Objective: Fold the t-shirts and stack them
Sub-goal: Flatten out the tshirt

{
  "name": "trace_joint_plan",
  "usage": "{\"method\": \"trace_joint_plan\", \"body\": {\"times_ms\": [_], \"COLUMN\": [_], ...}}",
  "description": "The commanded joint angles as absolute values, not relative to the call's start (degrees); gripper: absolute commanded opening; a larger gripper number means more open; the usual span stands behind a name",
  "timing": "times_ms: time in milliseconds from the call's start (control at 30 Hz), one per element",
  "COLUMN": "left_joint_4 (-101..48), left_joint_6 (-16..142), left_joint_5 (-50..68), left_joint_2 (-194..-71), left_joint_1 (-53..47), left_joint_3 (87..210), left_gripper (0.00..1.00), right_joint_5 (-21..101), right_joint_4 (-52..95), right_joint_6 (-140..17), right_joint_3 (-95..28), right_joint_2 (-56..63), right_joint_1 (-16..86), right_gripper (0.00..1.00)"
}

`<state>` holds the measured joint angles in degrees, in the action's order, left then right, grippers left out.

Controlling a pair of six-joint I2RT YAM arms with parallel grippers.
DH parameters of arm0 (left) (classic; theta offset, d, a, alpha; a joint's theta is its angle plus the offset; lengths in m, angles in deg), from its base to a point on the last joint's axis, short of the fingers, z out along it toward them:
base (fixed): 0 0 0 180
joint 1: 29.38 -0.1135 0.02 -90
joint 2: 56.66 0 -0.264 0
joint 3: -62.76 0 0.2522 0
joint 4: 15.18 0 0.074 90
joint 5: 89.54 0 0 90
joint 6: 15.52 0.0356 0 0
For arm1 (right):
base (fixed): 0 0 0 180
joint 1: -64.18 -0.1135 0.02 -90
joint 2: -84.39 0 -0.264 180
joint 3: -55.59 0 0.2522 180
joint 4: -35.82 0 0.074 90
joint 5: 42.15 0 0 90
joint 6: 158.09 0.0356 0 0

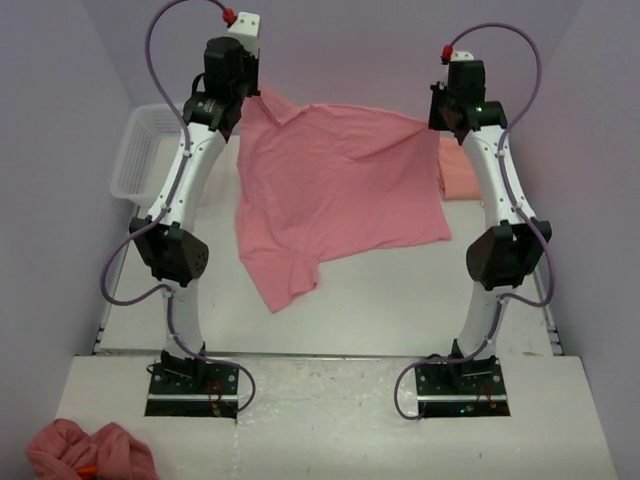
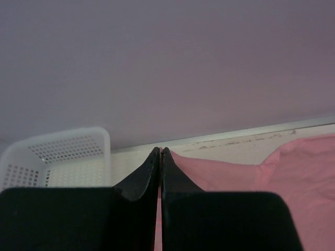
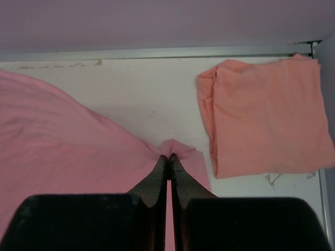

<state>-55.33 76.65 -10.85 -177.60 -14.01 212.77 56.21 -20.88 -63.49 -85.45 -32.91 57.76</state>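
A rose-pink t-shirt (image 1: 340, 180) is stretched between my two grippers at the far side of the table, and its lower part trails down onto the white surface toward me. My left gripper (image 1: 252, 92) is shut on the shirt's far left corner; the left wrist view shows the black fingertips (image 2: 157, 155) pressed together with pink cloth (image 2: 235, 170) beside them. My right gripper (image 3: 168, 156) is shut on a pinched fold of the same shirt (image 3: 68, 141) at its far right corner. A salmon-orange t-shirt (image 3: 267, 115) lies folded flat at the far right, beyond my right gripper.
A white perforated basket (image 1: 140, 150) stands at the far left by the wall. A crumpled pink cloth (image 1: 90, 452) lies on the near platform, left of the arm bases. Purple walls close in the table at the back and both sides.
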Motion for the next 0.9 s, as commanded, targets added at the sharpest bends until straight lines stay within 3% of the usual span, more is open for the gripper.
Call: {"method": "trace_joint_plan", "body": {"times_ms": [0, 300, 433, 567, 733, 867], "left_joint_4": [-59.7, -53.8, -53.3, -53.2, -52.8, -52.9], "left_joint_6": [75.0, 71.1, 67.6, 66.9, 69.8, 72.9], "left_joint_5": [-8.9, -7.0, -4.9, -2.2, -3.6, -8.8], "left_joint_2": [-167.9, -134.9, -124.3, -117.4, -120.2, -132.3], "left_joint_1": [-14.4, -3.7, -3.7, -3.7, -3.7, -3.8], "left_joint_3": [211.0, 189.4, 183.2, 182.1, 185.7, 190.5], "left_gripper": [0.0, 0.0, 0.0, 0.0, 0.0, 0.0], "right_joint_5": [52.7, 56.5, 56.9, 52.3, 51.8, 54.7], "right_joint_4": [-21.3, -15.9, -16.8, -18.5, -21.4, -20.5], "right_joint_6": [-62.4, -64.1, -64.7, -63.9, -61.2, -62.7], "right_joint_3": [-84.0, -63.4, -61.1, -62.7, -69.1, -73.2], "right_joint_2": [-17.7, 16.1, 29.2, 34.5, 29.7, 15.8], "right_joint_1": [56.7, 48.3, 44.4, 44.1, 44.1, 44.2], "right_gripper": [0.0, 0.0, 0.0, 0.0, 0.0, 0.0]}}
